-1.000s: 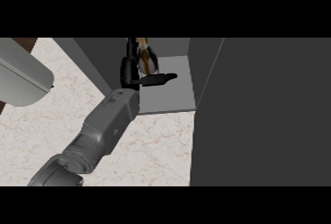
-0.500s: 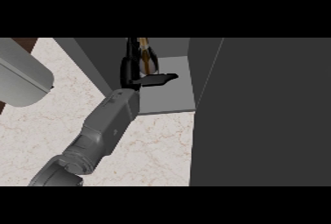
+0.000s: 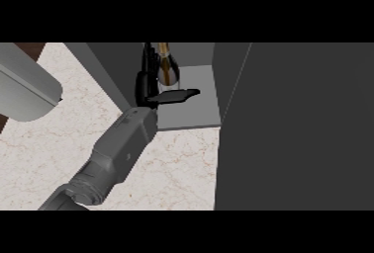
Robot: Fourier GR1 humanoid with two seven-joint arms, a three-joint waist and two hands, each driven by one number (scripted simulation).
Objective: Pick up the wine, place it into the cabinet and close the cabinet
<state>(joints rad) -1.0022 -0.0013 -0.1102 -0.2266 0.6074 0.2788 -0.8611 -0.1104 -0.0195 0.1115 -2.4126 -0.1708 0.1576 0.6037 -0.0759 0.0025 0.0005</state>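
Left hand (image 3: 150, 81) is inside the cabinet (image 3: 196, 114), right beside the wine (image 3: 167, 63). I cannot tell if it is holding the wine or has let go. The wine is far back on the shelf, so the putting-in step looks almost done. Next, I think the hand must come out without bumping the wine, then push the dark door (image 3: 292, 123) shut.

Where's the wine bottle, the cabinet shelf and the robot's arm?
wine bottle (image 3: 169, 66): head view, on its brown body.
cabinet shelf (image 3: 196, 111): head view, on its bare pale floor.
forearm (image 3: 120, 148): head view, on its grey middle.
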